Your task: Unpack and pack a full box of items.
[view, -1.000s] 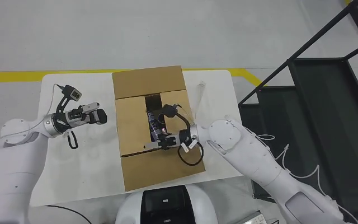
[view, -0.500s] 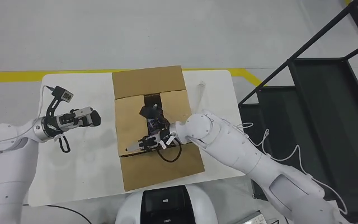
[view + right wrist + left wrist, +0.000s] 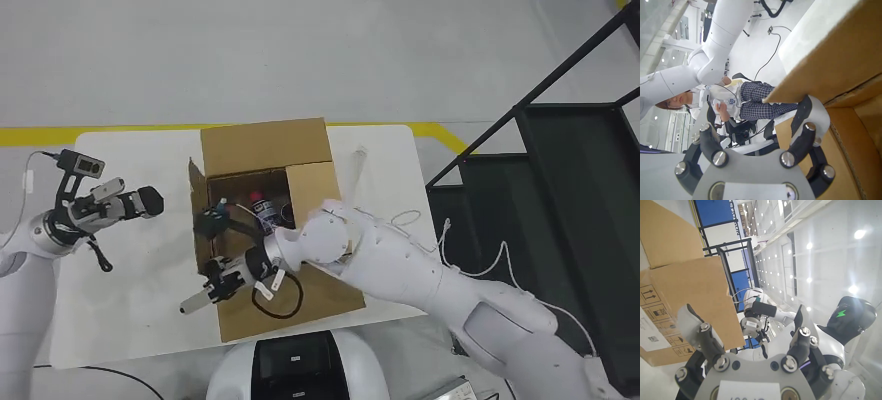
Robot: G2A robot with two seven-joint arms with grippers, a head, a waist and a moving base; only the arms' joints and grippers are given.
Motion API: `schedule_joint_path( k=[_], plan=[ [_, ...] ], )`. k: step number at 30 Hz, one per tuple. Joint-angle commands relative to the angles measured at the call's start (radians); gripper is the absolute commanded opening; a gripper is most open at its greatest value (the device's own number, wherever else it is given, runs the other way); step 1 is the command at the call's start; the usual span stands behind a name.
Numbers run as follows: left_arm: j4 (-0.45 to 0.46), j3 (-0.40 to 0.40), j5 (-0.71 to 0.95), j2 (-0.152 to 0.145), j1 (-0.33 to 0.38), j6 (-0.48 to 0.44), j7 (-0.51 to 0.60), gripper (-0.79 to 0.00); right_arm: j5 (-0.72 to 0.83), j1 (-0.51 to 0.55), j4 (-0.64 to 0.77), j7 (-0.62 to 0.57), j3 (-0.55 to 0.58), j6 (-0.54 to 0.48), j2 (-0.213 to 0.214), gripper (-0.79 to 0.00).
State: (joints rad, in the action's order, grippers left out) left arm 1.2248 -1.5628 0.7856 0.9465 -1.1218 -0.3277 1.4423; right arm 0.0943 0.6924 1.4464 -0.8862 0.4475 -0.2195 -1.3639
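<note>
**A:** right tool (image 3: 205, 293) (image 3: 757, 106) state?

**B:** released, fingers spread wide, nothing clamped. The corner of a cardboard flap (image 3: 829, 66) pokes in between them. One finger (image 3: 810, 113) sits against the cardboard.

**A:** where's the box (image 3: 265, 150) (image 3: 687, 285) relative to it?

**B:** right up against it. The tool is at the box's near corner, on the side facing the left tool (image 3: 135, 198) (image 3: 743, 311). Its tips hang out over the table (image 3: 130, 290).

**A:** box open?

**B:** partly. The upright flap (image 3: 192, 185) is the one poking in between the right tool's fingers. The far flap is folded out flat, and the flap on the opposite side lies over part of the opening. The gap shows a can (image 3: 262, 207) with a red top, inside the box past the tool's wrist. There are dark items around it that I can't make out.

**A:** left tool?

**B:** also released, fingers apart, empty. It's over the table near the box, not touching, with the box wall off one fingertip. The right tool shows farther off, past its fingers.
</note>
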Motion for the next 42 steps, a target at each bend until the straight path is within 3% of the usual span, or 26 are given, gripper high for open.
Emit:
schedule_joint_path(
  k=[1, 9, 12, 14, 16, 21, 25, 34, 42],
  plan=[
    [0.009, -0.019, 0.022, -0.003, -0.014, 0.003, 0.007, 0.000, 0.002, -0.033, -0.062, 0.012, -0.054, -0.011, -0.041, 0.000],
    [0.071, -0.071, 0.059, -0.011, -0.072, 0.019, 0.042, 0.000, 0.023, -0.113, -0.256, 0.042, -0.147, -0.046, -0.174, 0.000],
    [0.060, -0.049, -0.069, -0.015, -0.064, 0.101, -0.079, 0.000, 0.032, -0.120, -0.285, 0.040, -0.147, -0.053, -0.197, 0.000],
    [0.057, -0.038, -0.187, -0.015, -0.060, 0.096, -0.234, 0.000, 0.030, -0.120, -0.277, 0.042, -0.135, -0.058, -0.200, 0.000],
    [0.082, -0.010, -0.261, -0.012, -0.073, 0.110, -0.313, 0.000, 0.014, -0.111, -0.259, 0.049, -0.118, -0.050, -0.194, 0.000],
    [0.103, 0.008, -0.370, -0.014, -0.094, 0.156, -0.414, 0.000, -0.025, -0.056, -0.160, 0.057, -0.039, -0.039, -0.146, 0.000],
    [0.082, 0.029, -0.403, -0.012, -0.088, 0.209, -0.458, 0.000, -0.087, 0.029, -0.024, 0.063, 0.067, -0.017, -0.084, 0.000],
    [0.013, 0.133, -0.471, 0.003, -0.029, 0.240, -0.487, 0.000, -0.265, 0.330, 0.339, 0.021, 0.391, 0.011, 0.060, 0.000],
    [-0.017, 0.216, -0.532, 0.019, 0.018, 0.228, -0.520, 0.000, -0.293, 0.563, 0.481, 0.013, 0.610, -0.038, 0.124, 0.000]
  ],
)
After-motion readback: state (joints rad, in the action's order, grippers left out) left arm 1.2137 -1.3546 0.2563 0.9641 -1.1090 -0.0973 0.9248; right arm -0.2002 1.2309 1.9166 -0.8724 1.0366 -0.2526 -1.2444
